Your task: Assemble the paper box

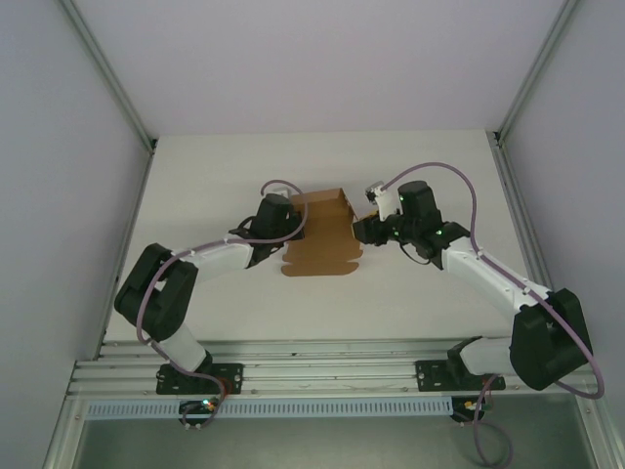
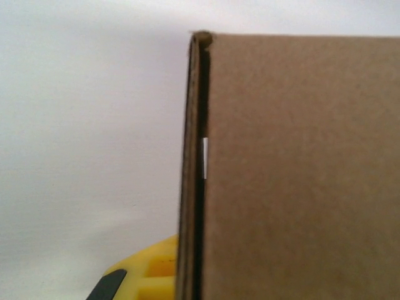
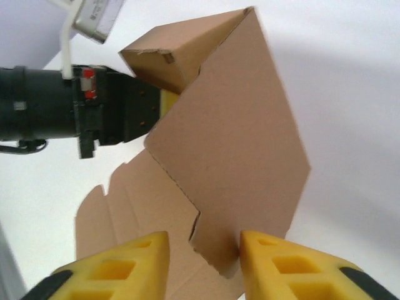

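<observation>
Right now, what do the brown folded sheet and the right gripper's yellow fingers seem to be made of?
The brown folded sheet looks like thin cardboard: matte, fibrous, with perforated creases and a layered edge. The right gripper's yellow fingers look like plastic, dull finish, with recessed pockets; moulded or printed, I cannot tell.

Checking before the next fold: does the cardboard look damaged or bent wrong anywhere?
No damage stands out. The paper box is half-folded: one panel tilts up, its corner inside the right gripper; the back wall and the other side wall stand up too.
</observation>
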Controlling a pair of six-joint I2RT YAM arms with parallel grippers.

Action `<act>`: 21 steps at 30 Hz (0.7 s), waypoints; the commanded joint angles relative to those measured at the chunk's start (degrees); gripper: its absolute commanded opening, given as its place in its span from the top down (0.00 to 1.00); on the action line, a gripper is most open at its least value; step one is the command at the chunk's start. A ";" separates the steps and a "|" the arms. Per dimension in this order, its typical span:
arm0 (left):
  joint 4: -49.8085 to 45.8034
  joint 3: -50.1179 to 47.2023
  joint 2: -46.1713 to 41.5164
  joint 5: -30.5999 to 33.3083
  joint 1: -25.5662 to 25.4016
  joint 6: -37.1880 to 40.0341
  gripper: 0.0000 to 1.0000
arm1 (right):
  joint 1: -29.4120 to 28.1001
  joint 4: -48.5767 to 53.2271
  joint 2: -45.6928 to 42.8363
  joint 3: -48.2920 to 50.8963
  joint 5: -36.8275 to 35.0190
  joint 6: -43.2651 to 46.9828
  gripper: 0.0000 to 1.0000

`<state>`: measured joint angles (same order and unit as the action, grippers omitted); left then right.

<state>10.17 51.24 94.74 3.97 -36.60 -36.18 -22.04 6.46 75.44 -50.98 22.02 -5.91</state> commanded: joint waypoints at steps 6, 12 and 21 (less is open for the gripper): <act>-3.93 4.56 -2.45 3.72 -2.53 -0.78 1.00 | -3.51 0.98 0.63 -3.09 -21.33 -2.88 0.72; -4.69 4.85 -2.63 4.28 -3.11 -0.73 1.00 | -5.36 3.05 1.02 -4.51 -28.04 -2.76 0.86; -7.88 5.79 -2.76 8.12 -3.99 -1.52 1.00 | -9.53 10.27 2.97 -8.92 -45.87 -7.59 0.99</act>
<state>4.99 54.96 94.00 9.19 -40.34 -36.45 -30.83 13.50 77.67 -57.54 -12.86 -9.30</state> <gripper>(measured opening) 0.059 0.053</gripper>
